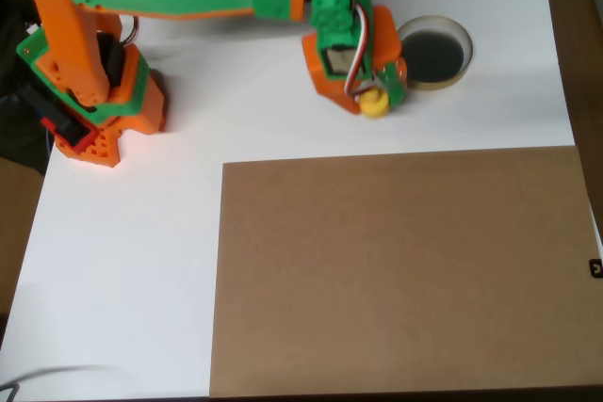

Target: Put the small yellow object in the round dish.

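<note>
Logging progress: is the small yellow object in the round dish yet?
Out. The small yellow object sits at the gripper, left of the round dish, whose dark inside looks empty.

A white table (122,261) seen from directly above. A large brown cardboard sheet (396,270) lies flat on it, covering the lower right portion from about the middle of the picture down to the bottom edge and across to the right edge. Near the top right, on the bare white surface just above the cardboard, sits the round dish (435,52), with a pale tan rim and a dark inside. At the upper left, the orange and green base of the robot arm (99,110) stands on the table, well apart from the dish.
</note>
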